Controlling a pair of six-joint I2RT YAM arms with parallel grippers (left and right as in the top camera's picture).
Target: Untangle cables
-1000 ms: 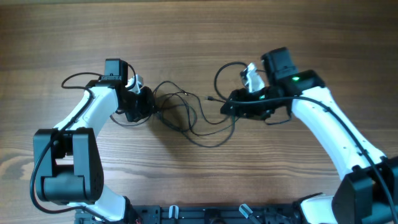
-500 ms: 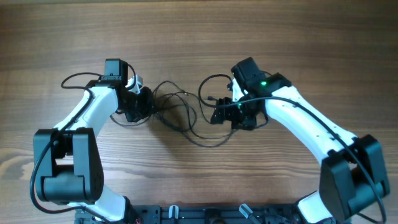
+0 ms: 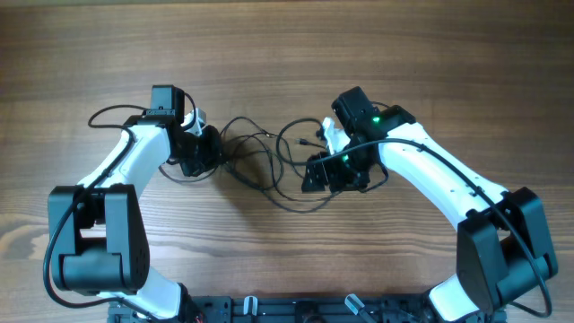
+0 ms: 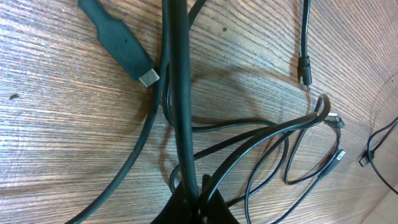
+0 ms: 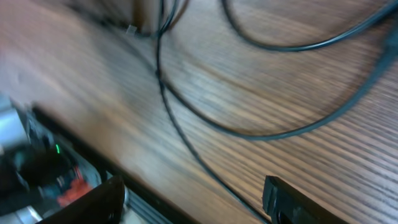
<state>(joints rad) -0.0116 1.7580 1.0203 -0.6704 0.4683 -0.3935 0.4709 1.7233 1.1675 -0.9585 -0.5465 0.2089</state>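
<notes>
Two wrist cams, L jaws pinching cables (image 4: 183, 124), hidden overhead, R jaws apart.

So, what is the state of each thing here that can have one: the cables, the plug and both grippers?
cables: tangled, lying on the table.
USB plug: unplugged, lying on the table.
left gripper: shut on the thick black cable.
right gripper: open, holding nothing.

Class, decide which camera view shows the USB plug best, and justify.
Left wrist: the USB plug lies sharp and large beside the thick cable. Overhead leaves it too small to identify; right wrist is blurred, showing only thin cables.
</notes>
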